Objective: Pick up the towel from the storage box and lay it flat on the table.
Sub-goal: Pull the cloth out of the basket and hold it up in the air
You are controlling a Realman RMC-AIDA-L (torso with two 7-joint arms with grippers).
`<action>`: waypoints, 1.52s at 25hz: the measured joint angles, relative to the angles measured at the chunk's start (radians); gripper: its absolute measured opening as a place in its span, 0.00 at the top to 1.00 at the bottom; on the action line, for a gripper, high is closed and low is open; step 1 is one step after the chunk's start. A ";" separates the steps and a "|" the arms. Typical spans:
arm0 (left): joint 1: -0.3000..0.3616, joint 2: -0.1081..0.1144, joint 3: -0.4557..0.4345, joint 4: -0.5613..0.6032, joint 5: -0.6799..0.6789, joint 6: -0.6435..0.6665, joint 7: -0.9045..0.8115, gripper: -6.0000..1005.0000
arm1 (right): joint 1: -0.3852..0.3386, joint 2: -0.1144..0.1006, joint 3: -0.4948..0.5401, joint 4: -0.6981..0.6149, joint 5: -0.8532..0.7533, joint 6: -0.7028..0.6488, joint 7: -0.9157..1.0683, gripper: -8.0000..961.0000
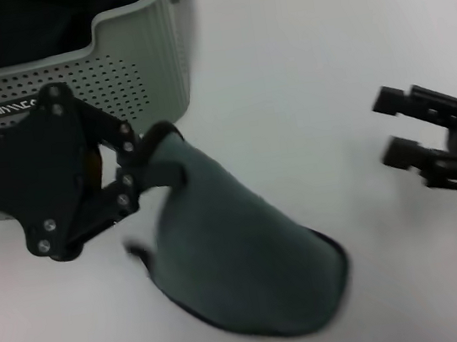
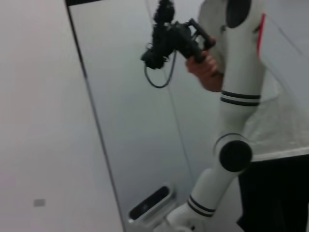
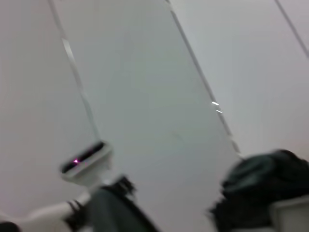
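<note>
— Closest to the head camera, what do you see?
— Dark green cloth: the towel (image 1: 246, 266) droops above the white surface (image 1: 323, 56) at the near centre, its black-bound lower edge hanging free, its upper corner lifted.
— Lifted by what?
— By the left end effector (image 1: 149, 161), whose fingers are pinched on that upper corner, just in front of the storage box (image 1: 143, 51). The box sits at the far left, pale green and perforated, with dark fabric inside and a small black label on its near wall.
— And the other arm?
— The right end effector (image 1: 391, 127) hangs over the surface at the right, well apart from the towel, its two fingers spread with nothing between them.
— Left wrist view?
— It shows none of the task's things: a white robot arm (image 2: 236, 96) with black bands, a person's hand (image 2: 203, 67) holding a black camera rig (image 2: 171, 38), and pale wall panels.
— Right wrist view?
— Mostly pale panels. At one edge a heap of dark cloth (image 3: 263, 181) lies over a pale rim; I cannot tell more from that blur.
</note>
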 joint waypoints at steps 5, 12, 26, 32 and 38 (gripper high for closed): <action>-0.036 -0.004 0.028 -0.003 0.012 0.001 0.005 0.98 | 0.052 0.002 -0.008 -0.008 -0.030 0.130 -0.004 0.14; -0.072 -0.020 0.035 -0.012 0.052 0.001 0.007 0.98 | 0.174 0.003 -0.008 -0.008 -0.140 0.170 0.002 0.14; -0.094 -0.034 0.036 -0.017 0.054 0.000 0.018 0.97 | 0.284 0.010 -0.111 -0.049 -0.201 0.122 0.013 0.53; -0.099 -0.044 0.041 -0.015 0.054 -0.001 0.018 0.97 | 0.333 0.010 -0.153 -0.053 -0.221 0.089 0.009 0.52; -0.100 -0.046 0.073 -0.007 0.052 0.000 0.014 0.97 | 0.340 0.005 -0.142 -0.061 -0.216 0.063 0.006 0.51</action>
